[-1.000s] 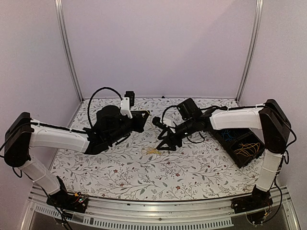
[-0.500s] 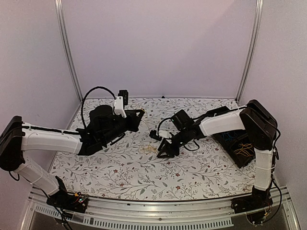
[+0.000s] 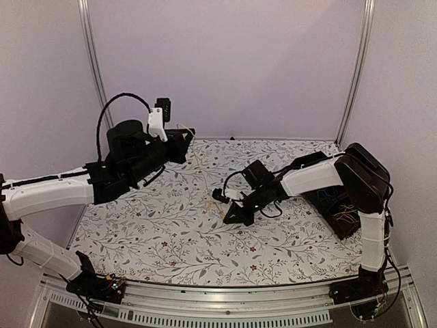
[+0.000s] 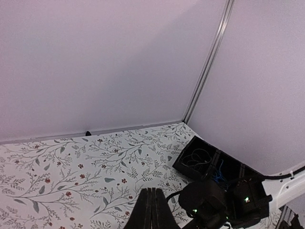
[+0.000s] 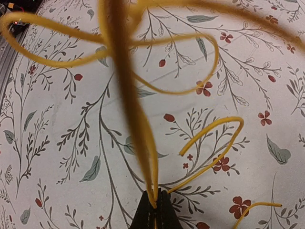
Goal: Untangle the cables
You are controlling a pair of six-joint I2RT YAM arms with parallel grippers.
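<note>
The left arm [image 3: 51,193] and right arm [image 3: 315,176] wore white shells on their long links, black joints, a black tapered left pincer [image 3: 189,134] and right pincer [image 3: 229,217], looping black wrist cables [image 3: 102,116] and a white bracket [image 3: 156,124] on the left.

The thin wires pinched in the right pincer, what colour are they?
Yellow-orange. The wires show best in the right wrist view, looping over the flowered table cover.

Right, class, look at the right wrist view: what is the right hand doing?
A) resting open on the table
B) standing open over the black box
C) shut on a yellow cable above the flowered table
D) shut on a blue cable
C: the right hand is closed, with a yellow cable running straight into its fingertips above the flowered tablecloth.
</note>
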